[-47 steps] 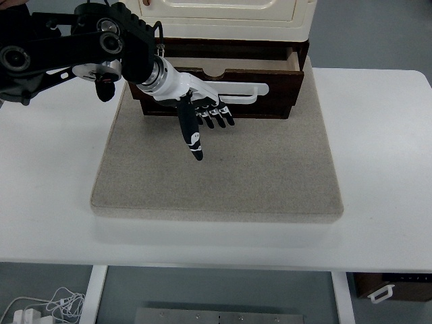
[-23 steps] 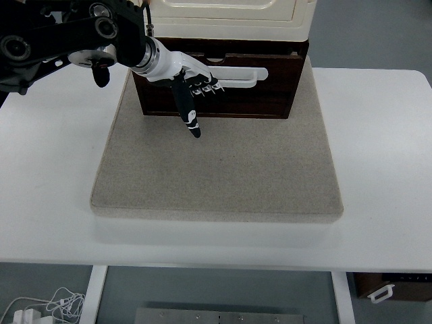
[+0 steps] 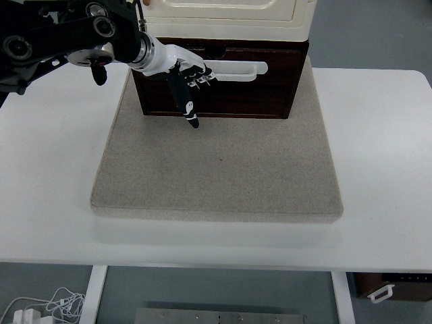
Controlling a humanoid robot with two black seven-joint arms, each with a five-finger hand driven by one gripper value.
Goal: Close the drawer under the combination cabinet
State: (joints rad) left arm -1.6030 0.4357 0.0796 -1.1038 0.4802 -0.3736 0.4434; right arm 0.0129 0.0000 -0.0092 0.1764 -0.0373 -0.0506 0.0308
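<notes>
Head view, dark wooden drawer point(image 3: 229, 91) seemingly flush, left robot hand point(image 3: 185, 77) spread against it

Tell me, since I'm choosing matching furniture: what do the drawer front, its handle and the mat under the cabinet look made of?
Drawer: dark brown wood, apparently stained, with a low sheen. Handle: smooth white, likely plastic or painted metal. Mat: beige-grey with a fine speckled texture, probably felt or foam.
</notes>
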